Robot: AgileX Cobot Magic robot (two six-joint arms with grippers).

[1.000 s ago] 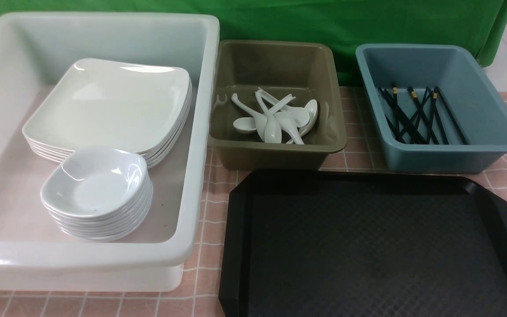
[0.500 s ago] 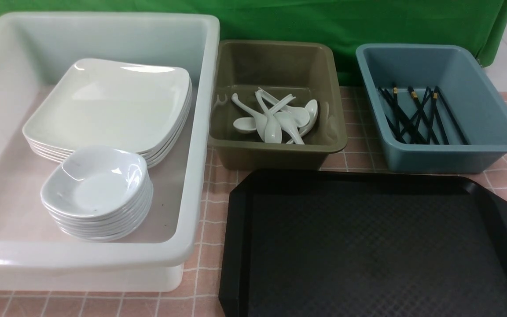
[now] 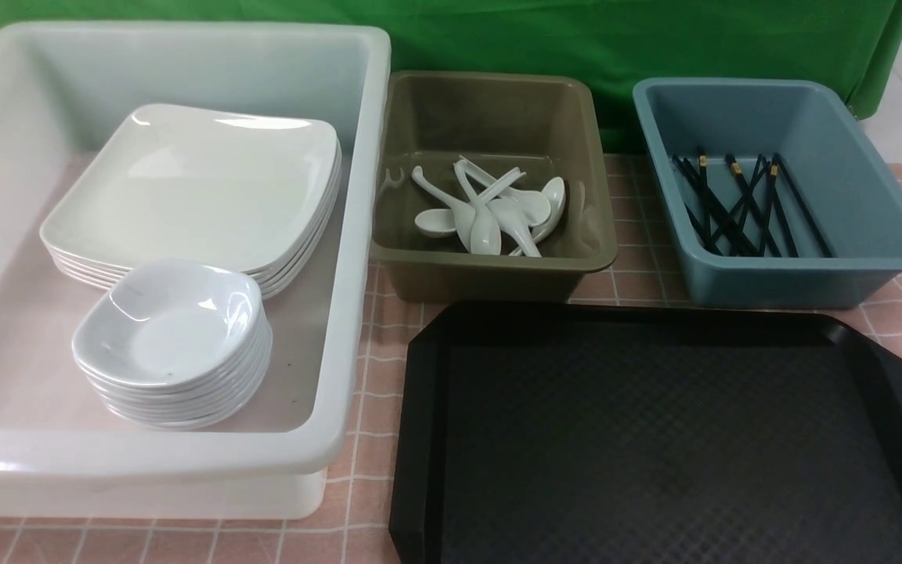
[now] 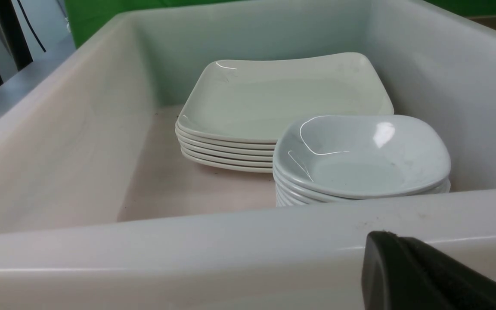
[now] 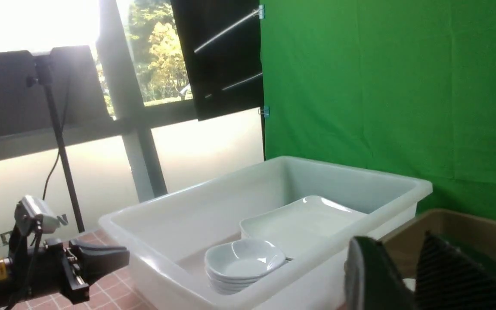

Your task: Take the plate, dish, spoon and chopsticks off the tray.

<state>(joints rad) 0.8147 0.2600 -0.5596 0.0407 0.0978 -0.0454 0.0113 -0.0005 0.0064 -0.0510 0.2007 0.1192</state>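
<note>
Front view: the black tray [image 3: 654, 439] lies on the pink checked desk [image 3: 369, 376], its floor bare. Left of the tray stands a big white tub [image 3: 341, 258]. Inside it, a stack of plates [image 3: 193, 188] sits at the far side, and a stack of dishes [image 3: 173, 341] stands nearer the camera, just beside the plates. Behind the tray, an olive tub [image 3: 490, 266] holds a loose heap of spoons [image 3: 490, 211]. Right of the olive tub, a blue tub [image 3: 780, 278] holds crossed chopsticks [image 3: 741, 207]. Only the left gripper's black tip shows here, at the lower left edge.

Left wrist view: the white tub's near wall [image 4: 187, 254] fills the foreground. Beyond the wall, the dishes [image 4: 360, 159] stand in front of the plates [image 4: 274, 103], overlapping their edge. A black tip of the left gripper [image 4: 407, 271] pokes in below the wall, pressed together and empty.

Right wrist view: the 2 black fingers [image 5: 373, 275] of the right gripper [image 5: 407, 275] stand slightly apart, with nothing between them. Beyond them are the white tub [image 5: 153, 228] with the dishes [image 5: 243, 260] and plates [image 5: 304, 221], and the olive tub's rim [image 5: 454, 217]. The left arm [image 5: 58, 267] reaches toward the white tub from outside it.
</note>
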